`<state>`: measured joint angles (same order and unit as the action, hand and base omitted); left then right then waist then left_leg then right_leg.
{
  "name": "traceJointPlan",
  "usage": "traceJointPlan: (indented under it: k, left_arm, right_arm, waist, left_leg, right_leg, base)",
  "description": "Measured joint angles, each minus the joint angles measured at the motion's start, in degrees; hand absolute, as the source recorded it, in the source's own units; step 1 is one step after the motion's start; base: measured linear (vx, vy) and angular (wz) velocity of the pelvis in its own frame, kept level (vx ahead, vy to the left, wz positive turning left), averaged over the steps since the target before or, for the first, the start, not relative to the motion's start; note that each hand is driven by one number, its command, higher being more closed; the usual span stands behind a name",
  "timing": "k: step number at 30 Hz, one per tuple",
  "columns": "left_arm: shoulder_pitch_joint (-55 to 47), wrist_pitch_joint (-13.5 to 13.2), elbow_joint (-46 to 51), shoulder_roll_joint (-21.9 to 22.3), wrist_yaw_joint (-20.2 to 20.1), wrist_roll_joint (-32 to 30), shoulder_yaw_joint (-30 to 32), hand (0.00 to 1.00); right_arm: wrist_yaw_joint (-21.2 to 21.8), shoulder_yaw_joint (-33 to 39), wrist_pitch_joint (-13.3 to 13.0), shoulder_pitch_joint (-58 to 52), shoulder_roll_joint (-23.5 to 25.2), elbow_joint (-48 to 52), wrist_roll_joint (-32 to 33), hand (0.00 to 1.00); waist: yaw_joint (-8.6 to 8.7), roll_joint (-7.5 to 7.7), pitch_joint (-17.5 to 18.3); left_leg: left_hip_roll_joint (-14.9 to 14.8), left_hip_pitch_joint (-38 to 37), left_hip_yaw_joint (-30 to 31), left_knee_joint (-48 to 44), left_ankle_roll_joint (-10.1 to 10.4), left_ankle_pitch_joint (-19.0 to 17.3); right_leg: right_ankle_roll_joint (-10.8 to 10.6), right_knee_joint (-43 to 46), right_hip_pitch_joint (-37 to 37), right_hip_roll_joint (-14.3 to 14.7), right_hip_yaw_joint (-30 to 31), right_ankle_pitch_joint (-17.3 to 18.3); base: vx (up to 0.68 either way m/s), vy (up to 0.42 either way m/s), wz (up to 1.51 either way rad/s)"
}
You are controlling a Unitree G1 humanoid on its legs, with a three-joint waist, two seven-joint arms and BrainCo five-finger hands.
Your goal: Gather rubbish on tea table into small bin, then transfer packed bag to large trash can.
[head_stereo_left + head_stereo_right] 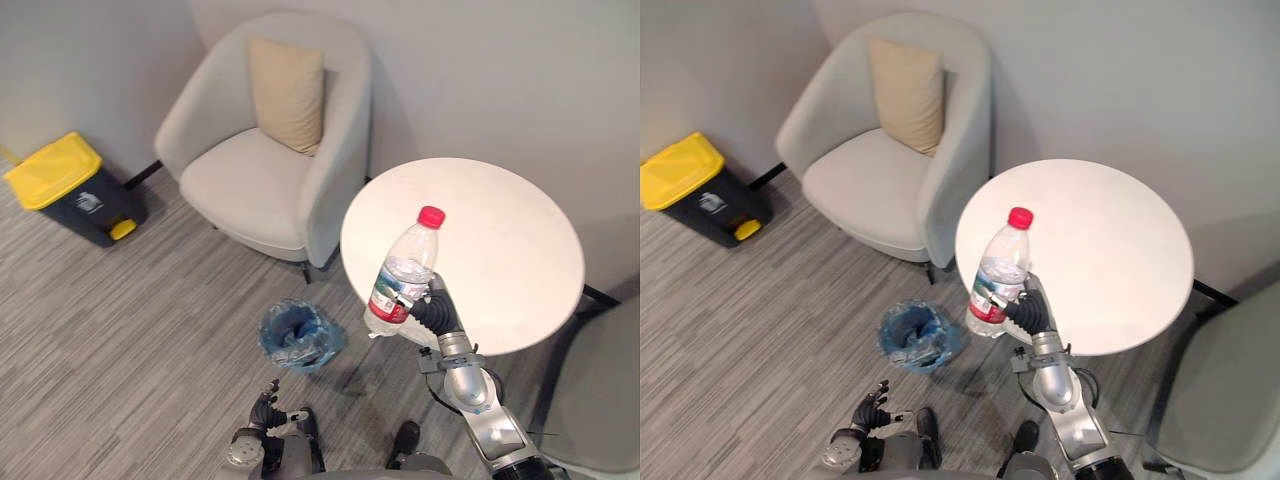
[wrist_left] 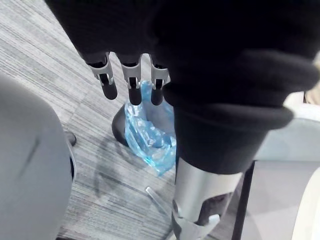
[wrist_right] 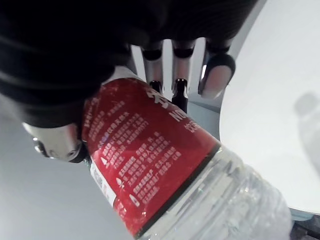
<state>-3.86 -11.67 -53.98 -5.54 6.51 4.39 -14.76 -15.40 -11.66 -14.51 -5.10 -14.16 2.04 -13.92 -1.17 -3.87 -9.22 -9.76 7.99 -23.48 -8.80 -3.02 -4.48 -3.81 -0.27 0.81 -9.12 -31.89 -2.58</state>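
A clear plastic bottle (image 1: 402, 272) with a red cap and red label is held up over the near left edge of the round white tea table (image 1: 500, 240). My right hand (image 1: 432, 308) is shut on its lower part; the right wrist view shows the fingers (image 3: 180, 90) curled round the bottle (image 3: 170, 175). The small bin (image 1: 297, 335), lined with a blue bag, stands on the floor left of the table. My left hand (image 1: 262, 412) hangs low near the bin, its fingers (image 2: 131, 85) relaxed and holding nothing, with the small bin (image 2: 147, 130) beyond them.
A light grey armchair (image 1: 265, 150) with a beige cushion (image 1: 287, 92) stands behind the small bin. The large dark trash can (image 1: 70, 188) with a yellow lid sits at the far left by the wall. Another grey chair (image 1: 600, 400) is at the lower right.
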Motion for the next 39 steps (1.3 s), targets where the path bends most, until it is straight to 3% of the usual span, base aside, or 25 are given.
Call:
traceJointPlan:
  k: [1, 2, 5, 8, 10, 11, 12, 13, 14, 15, 17, 18, 19, 21, 24, 27, 36, 37, 39]
  left_arm:
    - [0.0, 0.0, 0.0, -0.2, 0.0, -0.1, -0.5, 0.0]
    - [0.0, 0.0, 0.1, -1.1, 0.0, -0.6, -0.5, 0.0]
    - [0.0, 0.0, 0.2, -2.7, 0.0, -0.6, -0.7, 0.0]
    - [0.0, 0.1, 1.7, -3.3, 0.0, -0.6, -0.7, 0.0]
    - [-0.2, 0.1, 1.8, -3.4, 0.0, -0.6, -0.8, 0.0]
    - [-0.5, 0.1, 2.1, -3.7, -0.1, -0.6, -0.9, 0.0]
    - [-1.3, 0.1, 2.8, -4.0, 0.0, -0.6, -1.0, 0.0]
    - [-1.1, 0.1, 2.9, -4.5, 0.0, -0.6, -1.0, 0.0]
    - [-1.1, 0.1, 2.9, -4.7, 0.0, -0.6, -1.0, 0.0]
    - [-1.1, 0.1, 2.8, -4.8, 0.0, -0.6, -1.1, 0.0]
    - [-0.9, 0.1, 2.6, -4.8, 0.0, -0.6, -1.4, 0.0]
    - [-0.8, 0.0, 2.3, -4.9, -0.1, -0.6, -1.3, 0.0]
    - [0.1, 0.0, 1.4, -5.0, -0.1, -0.6, -1.0, 0.0]
    - [-0.3, -0.3, 1.5, -3.4, -0.1, -0.7, -0.6, 0.0]
    - [-1.3, -0.2, 1.4, -2.5, -0.1, -0.7, 0.8, 0.0]
    - [-1.4, -0.2, 1.1, -2.4, -0.1, -0.7, 1.4, 0.0]
    - [-1.0, -0.2, 0.9, -3.3, 0.2, -0.7, 2.0, 0.0]
    - [0.1, -0.2, 0.9, -3.5, 0.2, -0.6, 2.1, 0.0]
    - [2.2, -0.2, 0.4, -3.8, 0.4, -0.6, 3.0, 0.0]
  right_arm:
    - [-0.6, 0.2, 0.0, 0.0, 0.1, 0.1, -0.2, 1.0]
    - [-0.9, 0.6, 0.3, -0.2, 0.6, 0.0, -0.4, 1.0]
    - [-0.8, -0.1, 0.6, -0.8, 3.0, 0.0, -0.8, 1.0]
    - [-0.6, -0.2, 1.1, -1.1, 4.1, -1.1, -1.5, 1.0]
    - [-0.6, -0.2, 1.5, -1.5, 3.8, -1.4, -1.5, 1.0]
    - [-0.4, -0.3, 1.6, -1.7, 3.7, -1.5, -1.5, 1.0]
    - [0.1, -0.5, 1.6, -1.7, 3.8, -1.7, -1.5, 1.0]
    - [0.8, -0.7, 1.6, -1.9, 3.9, -1.8, -1.5, 1.0]
    - [1.0, -0.8, 1.6, -1.9, 3.8, -1.8, -1.5, 1.0]
    - [1.3, -0.8, 1.6, -1.8, 3.6, -1.8, -1.5, 1.0]
    - [1.6, -0.8, 1.5, -1.7, 3.6, -1.8, -1.5, 1.0]
    - [1.6, -0.7, 1.5, -1.8, 3.7, -1.8, -1.5, 1.0]
    - [1.6, -0.3, 1.4, -1.6, 3.3, -1.9, -1.4, 1.0]
    - [1.7, -0.1, 1.4, -1.1, 2.0, -2.7, -1.4, 1.0]
    - [1.8, 0.2, 1.4, -1.3, 1.5, -2.8, -1.4, 1.0]
    - [1.9, 0.6, 1.4, -2.2, 1.4, -2.8, -1.3, 1.0]
    - [2.0, -1.7, 1.2, -0.4, 2.6, -6.4, 0.0, 1.0]
    - [2.1, -2.7, 1.2, 0.9, 2.1, -6.8, 0.4, 1.0]
    - [2.1, -4.9, 1.1, 5.3, 1.4, -9.0, 0.7, 1.0]
  waist:
    - [0.23, -0.01, 0.3]
    - [-0.07, 0.61, 0.5]
    - [-0.2, 3.27, 0.6]
    - [-1.12, 4.67, 0.0]
    - [-0.88, 4.67, -0.1]
    - [-0.4, 4.75, -0.1]
    - [0.68, 4.55, -0.4]
    - [1.64, 4.68, -0.7]
    - [1.78, 4.89, -0.7]
    - [1.91, 4.92, -0.7]
    - [2.01, 4.78, -0.8]
    - [1.9, 5.71, -0.5]
    - [2.0, 6.07, -1.0]
    - [0.92, 3.1, -0.7]
    - [0.47, 1.82, -0.5]
    - [0.48, 2.66, -0.5]
    - [-0.45, 2.73, -1.0]
    - [-1.32, 2.55, -1.9]
    - [-1.36, 2.47, -4.9]
  left_leg:
    - [0.2, -0.5, 0.6, 1.1, 3.1, 2.8]
    - [1.2, -0.9, 2.0, 2.1, 4.7, 4.9]
    - [2.7, -1.1, 3.1, 2.5, 4.4, 4.7]
    - [4.6, -0.5, 4.3, -3.0, 2.9, -0.8]
    - [5.5, -0.4, 6.3, -5.2, 2.4, -3.1]
    - [5.9, -0.7, 7.7, -5.8, 2.2, -3.7]
    - [5.7, -0.8, 10.4, -6.0, 1.6, -3.9]
    - [5.6, -0.8, 12.8, -6.1, 1.5, -4.1]
    - [5.6, -0.8, 14.0, -6.0, 1.6, -4.1]
    - [5.5, -1.1, 16.3, -5.8, 2.3, -3.8]
    - [5.4, -2.0, 18.0, -6.1, 3.1, -3.6]
    - [6.2, -2.2, 19.7, -6.9, 4.0, -4.0]
    - [7.2, -2.6, 21.3, -8.1, 5.2, -5.0]
    - [4.8, -2.7, 21.7, -7.8, 5.9, -5.2]
    - [2.8, -3.6, 22.0, -5.0, 7.7, -4.8]
    - [2.2, -4.9, 23.6, -3.5, 8.5, -4.3]
    - [3.6, -1.4, 28.2, -3.5, 9.0, -1.9]
    - [3.8, 0.5, 28.2, -4.4, 9.0, -1.6]
    - [4.3, 4.4, 28.9, -7.0, 9.1, -1.5]
  right_leg:
    - [-0.6, 0.9, 0.3, -0.4, -1.0, 0.5]
    - [-1.1, 1.3, 0.7, -1.1, -1.4, 0.8]
    - [-2.3, 2.3, 0.9, -2.5, -2.4, 1.6]
    - [-4.0, 15.0, -0.7, -8.7, -1.6, 7.8]
    - [-1.9, 23.6, -3.3, -11.1, 4.5, 8.9]
    - [1.1, 29.0, -5.6, -11.4, 9.4, 8.3]
    - [3.6, 35.4, -9.3, -10.3, 15.8, 9.2]
    - [2.2, 35.7, -10.6, -7.0, 20.6, 13.0]
    - [1.9, 35.2, -11.4, -5.3, 22.7, 14.6]
    - [1.7, 33.6, -13.1, -1.8, 25.9, 16.5]
    - [1.4, 29.6, -14.9, 1.5, 28.1, 16.6]
    - [0.6, 21.6, -14.5, 2.5, 28.6, 12.5]
    - [0.5, 19.1, -13.6, 2.2, 28.0, 6.6]
    - [1.1, 16.4, -11.9, 4.2, 26.9, 5.8]
    - [2.1, 11.7, -9.6, 6.6, 25.3, 4.4]
    - [2.2, 9.8, -6.7, 7.2, 23.5, 4.3]
    - [2.4, 9.6, -7.1, 5.7, 18.7, 4.3]
    - [2.7, 11.1, -9.1, 5.4, 18.5, 4.5]
    - [3.1, 15.0, -12.9, 4.4, 17.9, 5.6]
  base:
    - [0.11, 0.163, 0.49]
    - [0.08, 0.141, 0.46]
    - [0.13, 0.103, 0.34]
    - [0.09, 0.124, 0.3]
    - [0.08, 0.085, 0.46]
    - [0.18, 0.062, 0.75]
    - [0.23, 0.014, 0.98]
    - [0.2, -0.024, 0.95]
    - [0.18, -0.092, 0.98]
    - [0.14, -0.077, 0.84]
    - [0.21, -0.139, 0.92]
    - [0.24, -0.198, 1.11]
    - [0.19, -0.172, 0.95]
    - [0.16, -0.13, 0.28]
    - [0.12, -0.125, 0.06]
    - [0.05, -0.074, 0.27]
    - [-0.05, -0.003, 0.33]
    - [-0.15, -0.014, 0.16]
    - [-0.23, -0.012, 0.21]
